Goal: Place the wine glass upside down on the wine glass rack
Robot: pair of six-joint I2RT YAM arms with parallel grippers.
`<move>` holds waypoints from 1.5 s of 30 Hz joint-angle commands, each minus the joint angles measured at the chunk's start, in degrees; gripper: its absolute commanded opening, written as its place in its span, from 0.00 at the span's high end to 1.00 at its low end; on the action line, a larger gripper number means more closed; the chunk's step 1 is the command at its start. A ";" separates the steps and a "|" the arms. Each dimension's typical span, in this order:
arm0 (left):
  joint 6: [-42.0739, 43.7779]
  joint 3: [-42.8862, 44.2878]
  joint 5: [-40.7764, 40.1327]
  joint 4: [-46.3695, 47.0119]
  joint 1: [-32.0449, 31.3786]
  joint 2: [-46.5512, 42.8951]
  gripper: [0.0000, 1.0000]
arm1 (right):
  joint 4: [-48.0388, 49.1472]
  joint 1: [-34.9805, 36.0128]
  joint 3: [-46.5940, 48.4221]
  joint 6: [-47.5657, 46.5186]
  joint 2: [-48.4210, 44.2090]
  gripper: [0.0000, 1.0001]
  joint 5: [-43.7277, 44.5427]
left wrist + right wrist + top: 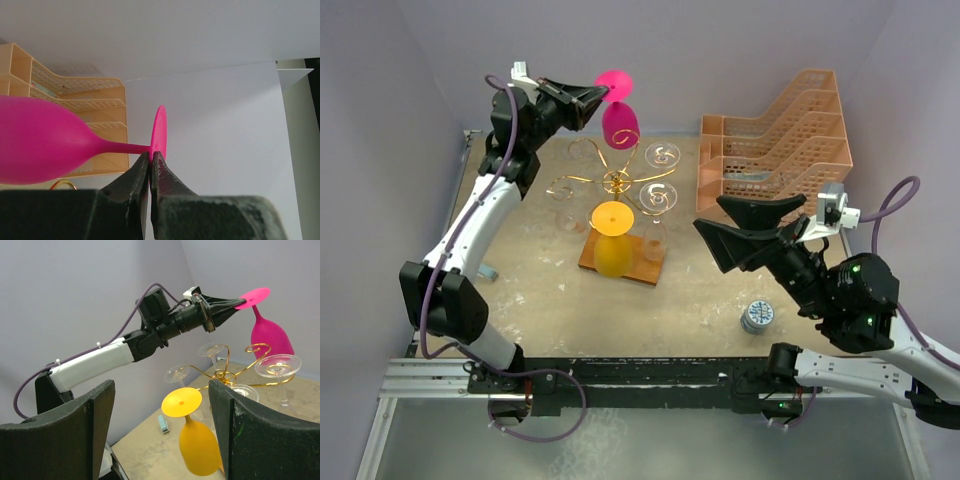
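The left gripper is seen clamped on the edge of the round foot of a pink wine glass. The glass is held upside down in the air, foot up and bowl down, at the far side of the wine glass rack. Its bowl is seen just beside one of the gold curled arms; whether they touch cannot be told. An orange glass is hung upside down on the rack's near side, above the wooden base, and clear glasses are hung on its right arms. The right gripper is held spread wide with nothing in it, to the right of the rack. A peach tray stack is set at the far right of the table.
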 commanded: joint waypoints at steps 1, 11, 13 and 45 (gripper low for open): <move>0.98 0.65 -0.59 -0.99 0.40 -4.42 1.00 | 2.81 0.30 0.04 0.92 -0.77 0.23 0.65; 3.15 0.22 -2.26 -8.20 0.40 -5.32 1.00 | 3.36 0.22 0.07 1.64 -0.51 0.23 1.42; 2.98 -1.21 -1.35 -7.16 0.40 -5.63 1.00 | 3.35 0.32 0.00 1.90 -0.51 0.23 1.58; 7.85 -9.34 4.21 -10.27 0.31 -14.19 1.00 | 3.43 0.29 -0.46 3.37 -1.92 0.24 2.46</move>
